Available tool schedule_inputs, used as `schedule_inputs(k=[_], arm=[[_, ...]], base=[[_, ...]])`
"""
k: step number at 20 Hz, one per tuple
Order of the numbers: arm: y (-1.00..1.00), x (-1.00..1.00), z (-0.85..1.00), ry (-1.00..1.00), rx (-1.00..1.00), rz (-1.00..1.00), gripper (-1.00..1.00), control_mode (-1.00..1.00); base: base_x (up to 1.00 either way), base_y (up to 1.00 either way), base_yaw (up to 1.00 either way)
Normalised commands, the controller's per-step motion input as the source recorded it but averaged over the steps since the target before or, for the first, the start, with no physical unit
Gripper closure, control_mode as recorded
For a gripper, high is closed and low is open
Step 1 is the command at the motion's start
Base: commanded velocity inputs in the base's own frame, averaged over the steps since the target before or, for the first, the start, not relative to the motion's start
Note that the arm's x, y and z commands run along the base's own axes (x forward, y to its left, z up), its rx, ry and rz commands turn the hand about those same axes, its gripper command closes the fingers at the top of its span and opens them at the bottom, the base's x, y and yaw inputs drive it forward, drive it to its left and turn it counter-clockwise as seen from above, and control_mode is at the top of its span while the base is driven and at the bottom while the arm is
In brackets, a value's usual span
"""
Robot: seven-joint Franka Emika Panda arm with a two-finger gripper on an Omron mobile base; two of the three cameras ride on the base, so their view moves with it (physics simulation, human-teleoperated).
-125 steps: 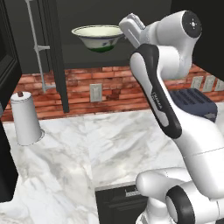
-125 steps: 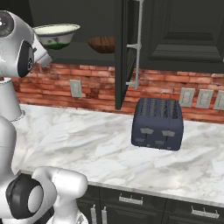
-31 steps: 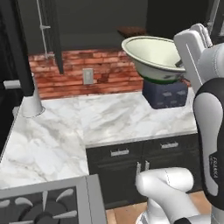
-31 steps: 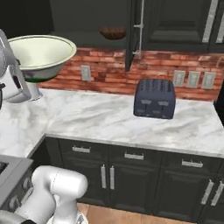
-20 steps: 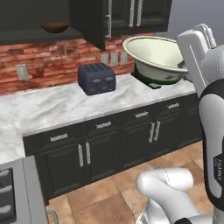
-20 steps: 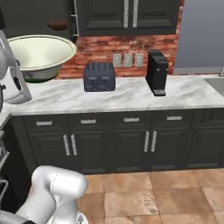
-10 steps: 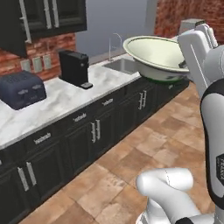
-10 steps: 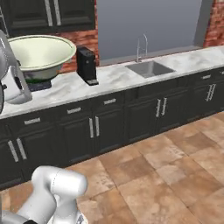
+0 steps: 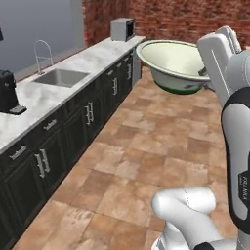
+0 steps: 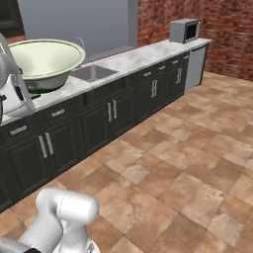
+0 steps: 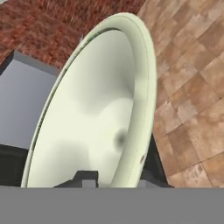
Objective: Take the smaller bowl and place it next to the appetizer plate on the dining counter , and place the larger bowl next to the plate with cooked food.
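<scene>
The larger bowl (image 9: 171,61), wide and cream-white with green marks on its outside, hangs in the air above the floor, tilted a little. My gripper (image 9: 203,73) is shut on its right rim. From the right base view the larger bowl (image 10: 42,59) sits high at the left, beside my hand. In the hand view its pale inside (image 11: 100,113) faces me, and my gripper (image 11: 114,178) clamps the rim at the bottom, one finger on each side. The smaller bowl, the appetizer plate, the plate with cooked food and the dining counter are out of view.
A marble wall counter (image 9: 29,100) with dark cabinets runs along the left, with a sink (image 9: 61,78), a faucet (image 9: 41,49), a black coffee machine (image 9: 6,90) and a microwave (image 10: 185,30) at its far end. Open terracotta tile floor (image 9: 146,146) reaches a brick wall (image 9: 171,19).
The whole scene has swept sideways, so the camera has turned with the base: toaster gone, sink nearer, microwave and brick wall now more fully visible. The bowl stays in my gripper in the same pose.
</scene>
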Motion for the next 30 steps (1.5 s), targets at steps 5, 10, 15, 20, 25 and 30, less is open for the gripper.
schedule_inputs(k=[5, 10, 15, 20, 25, 30], arm=[[0.00, 0.00, 0.00, 0.00, 0.00, 0.00, 1.00, 1.00], [0.00, 0.00, 0.00, 0.00, 0.00, 0.00, 1.00, 1.00], [0.00, 0.00, 0.00, 0.00, 0.00, 0.00, 1.00, 1.00], [0.00, 0.00, 0.00, 0.00, 0.00, 0.00, 1.00, 1.00], [0.00, 0.00, 0.00, 0.00, 0.00, 0.00, 1.00, 1.00], [0.00, 0.00, 0.00, 0.00, 0.00, 0.00, 1.00, 1.00]], base=[[-0.02, -0.42, -0.57], [0.17, -0.03, -0.50], [0.01, -0.61, -0.38], [-0.01, -1.00, -0.23], [0.00, -1.00, -0.14], [0.00, -1.00, -0.10]])
